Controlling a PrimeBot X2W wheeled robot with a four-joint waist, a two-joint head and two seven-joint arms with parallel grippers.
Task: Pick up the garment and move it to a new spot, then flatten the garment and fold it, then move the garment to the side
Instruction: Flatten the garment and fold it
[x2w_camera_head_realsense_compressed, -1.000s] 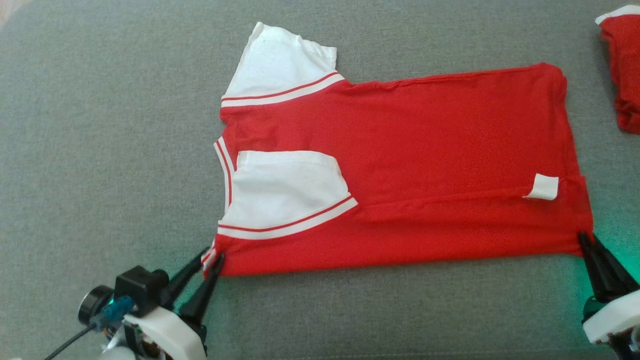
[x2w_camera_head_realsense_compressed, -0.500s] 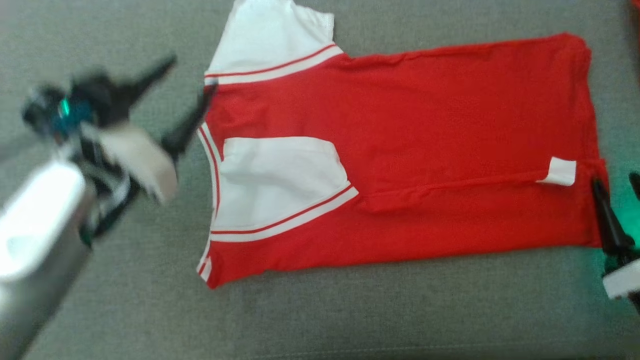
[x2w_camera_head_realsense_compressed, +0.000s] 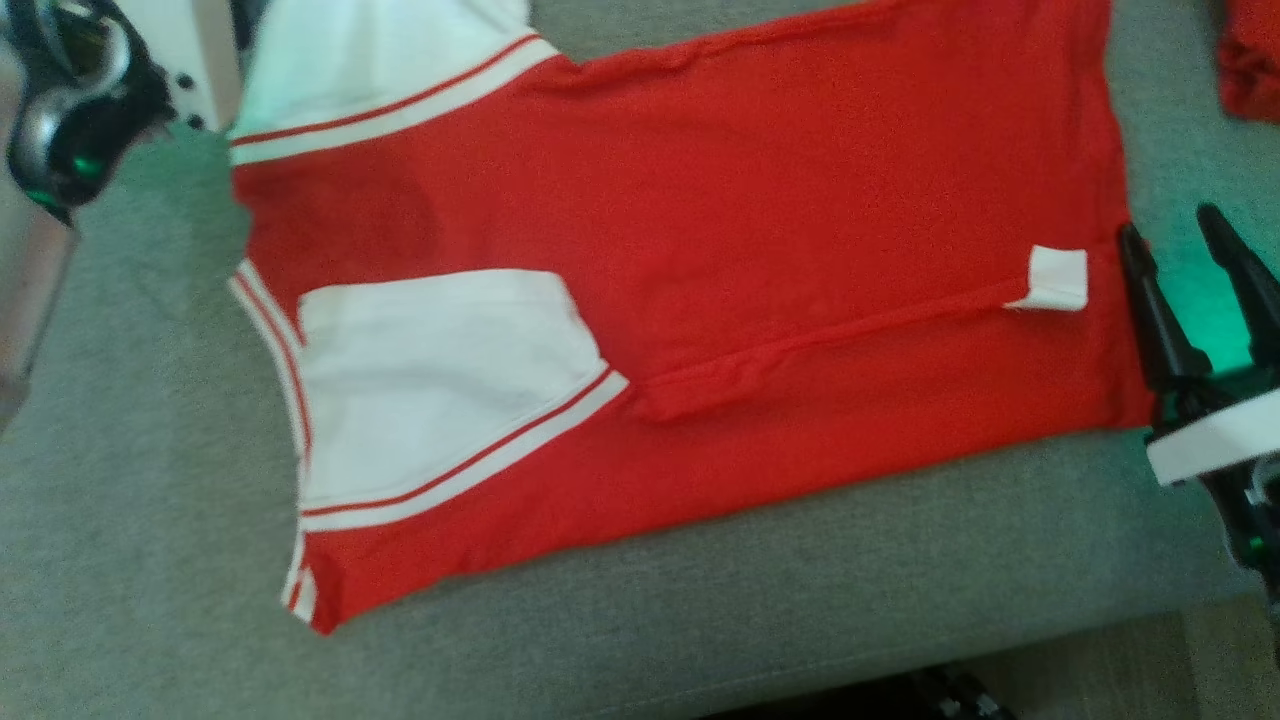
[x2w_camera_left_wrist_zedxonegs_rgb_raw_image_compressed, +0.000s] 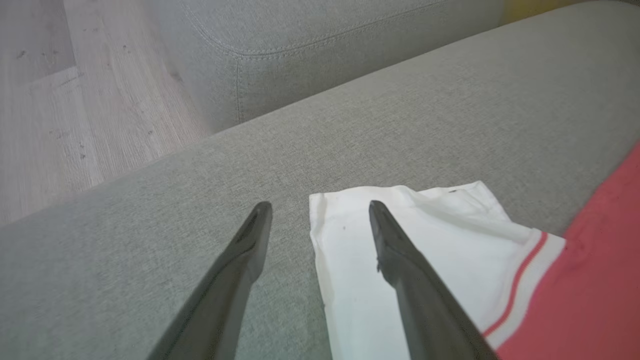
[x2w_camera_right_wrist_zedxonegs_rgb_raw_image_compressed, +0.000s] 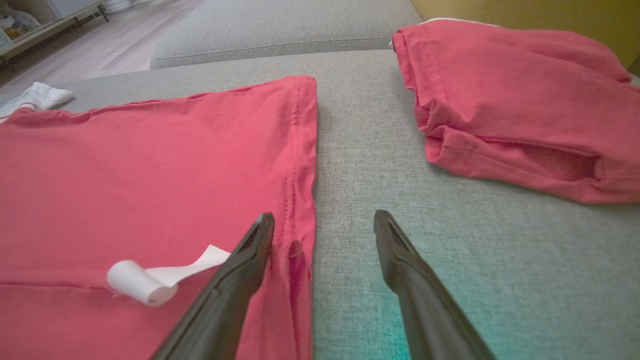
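The garment (x2w_camera_head_realsense_compressed: 800, 200), a red shirt with white sleeves, is lying flat across the grey sofa cushion (x2w_camera_head_realsense_compressed: 700, 620), taking up the middle and upper part of the head view. One sleeve (x2w_camera_head_realsense_compressed: 430, 380) is lying turned in over the red body at centre left, so the work seems to be sitting in the folding step, with one long side already brought in.

The left gripper (x2w_camera_left_wrist_zedxonegs_rgb_raw_image_compressed: 318, 207) is hovering with its fingers spread apart and gripping nothing, straddling the edge of the other sleeve (x2w_camera_left_wrist_zedxonegs_rgb_raw_image_compressed: 400, 240) in the lower middle of the left wrist view. The right gripper (x2w_camera_head_realsense_compressed: 1168, 222) is standing at the right edge of the head view, likewise spread and empty, one finger over the hem and one over bare cushion.

The next move is probably calling for both grippers to close on that far side, sleeve and hem together, and carry it evenly over.

Counting: one spread shirt, two white sleeves, one curled white label (x2w_camera_right_wrist_zedxonegs_rgb_raw_image_compressed: 135, 280), one second red garment (x2w_camera_right_wrist_zedxonegs_rgb_raw_image_compressed: 510, 100) lying apart at upper right, two grippers
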